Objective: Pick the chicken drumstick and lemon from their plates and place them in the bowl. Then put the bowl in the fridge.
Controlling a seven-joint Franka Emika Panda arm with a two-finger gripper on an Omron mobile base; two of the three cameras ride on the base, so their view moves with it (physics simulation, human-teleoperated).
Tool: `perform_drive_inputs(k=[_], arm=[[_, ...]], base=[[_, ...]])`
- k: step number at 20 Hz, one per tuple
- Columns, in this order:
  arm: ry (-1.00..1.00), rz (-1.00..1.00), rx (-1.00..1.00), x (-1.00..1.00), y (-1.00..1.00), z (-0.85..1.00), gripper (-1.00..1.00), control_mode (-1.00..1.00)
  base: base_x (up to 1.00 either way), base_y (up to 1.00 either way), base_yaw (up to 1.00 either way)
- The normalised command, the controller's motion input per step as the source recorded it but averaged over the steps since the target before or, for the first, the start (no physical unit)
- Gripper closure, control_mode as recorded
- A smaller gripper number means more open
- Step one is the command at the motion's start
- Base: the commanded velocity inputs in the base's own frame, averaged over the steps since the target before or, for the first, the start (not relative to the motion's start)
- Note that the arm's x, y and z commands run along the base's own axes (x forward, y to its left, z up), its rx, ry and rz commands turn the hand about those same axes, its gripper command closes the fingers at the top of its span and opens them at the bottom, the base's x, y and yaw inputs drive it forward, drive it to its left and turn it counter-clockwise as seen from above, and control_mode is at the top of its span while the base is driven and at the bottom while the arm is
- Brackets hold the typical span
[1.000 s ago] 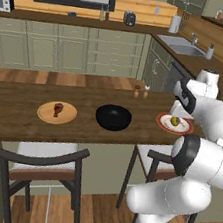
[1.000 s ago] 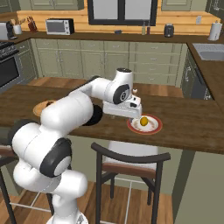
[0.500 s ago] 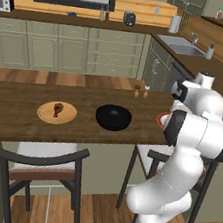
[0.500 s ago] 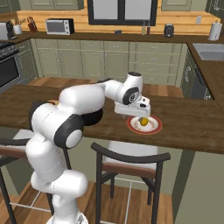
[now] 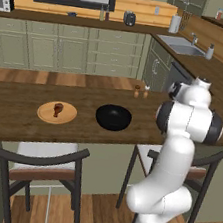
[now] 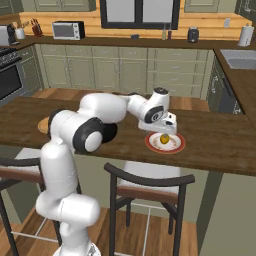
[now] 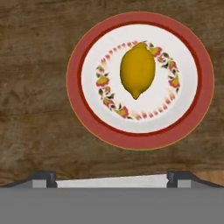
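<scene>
Two dark tips of the claw sit wide apart and empty short of the lemon, which lies in the middle of its red-rimmed plate on the worktop. Looks like the lemon pick: next it needs to move forward over the lemon while lowering, then close. Compared to a second ago the arm's swung over above the plate; further off, the drumstick and black bowl haven't budged.
</scene>
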Motion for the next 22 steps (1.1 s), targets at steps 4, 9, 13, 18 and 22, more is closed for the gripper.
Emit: perform_drive_inputs(k=[4,9,13,18,22], arm=[[-0.01,0.0,0.0,0.35,-0.12,-0.33,-1.0,-1.0],[0.04,0.0,0.0,0.3,-0.01,-0.21,-1.0,-1.0],[0.0,0.0,0.0,0.4,-0.21,-0.07,-1.0,-1.0],[0.0,0.0,0.0,0.35,-0.22,-0.17,-1.0,-1.0],[0.0,0.0,0.0,0.37,0.0,-0.38,-1.0,-1.0]], base=[[0.0,0.0,0.0],[0.0,0.0,0.0],[0.0,0.0,0.0],[0.0,0.0,0.0],[0.0,0.0,0.0]])
